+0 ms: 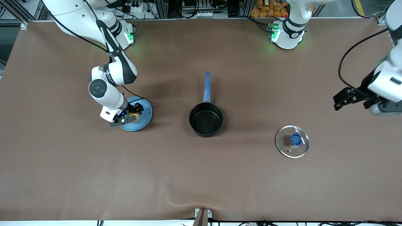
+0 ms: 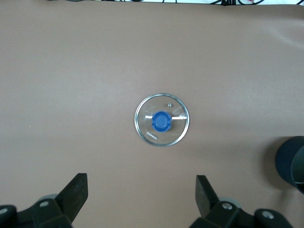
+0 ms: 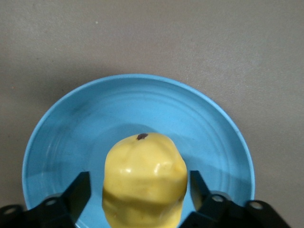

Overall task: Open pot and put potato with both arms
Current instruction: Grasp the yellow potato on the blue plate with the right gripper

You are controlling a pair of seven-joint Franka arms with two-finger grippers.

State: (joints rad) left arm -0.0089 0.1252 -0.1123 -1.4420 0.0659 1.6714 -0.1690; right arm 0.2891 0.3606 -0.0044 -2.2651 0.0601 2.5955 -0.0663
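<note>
From the front, the pot [image 1: 206, 119] sits uncovered and empty mid-worktop [image 1: 201, 175], its blue handle pointing toward the robots' bases. The glass lid [image 1: 292, 141] lies flat on the worktop toward the left arm's end, a little nearer the front camera than the pot, so the opening step looks done. The left gripper [image 1: 340, 102] hangs over bare worktop at that end and is moving. The right gripper [image 1: 131, 115] is down on the blue plate [image 1: 146, 117] toward the right arm's end, where a bit of the yellow potato [image 1: 136, 117] shows.

In the left wrist view, the lid [image 2: 162, 119] lies below the left gripper [image 2: 141, 190], whose fingers [image 2: 76, 190] stand wide apart with nothing between them.

In the right wrist view, the potato [image 3: 145, 183] rests on the plate [image 3: 66, 137] between the right gripper's [image 3: 140, 190] fingers [image 3: 80, 190], which flank it closely; whether they press it yet I cannot tell.

Left to do, as I judge it: grip, lift, carry and drop the potato into the pot.
</note>
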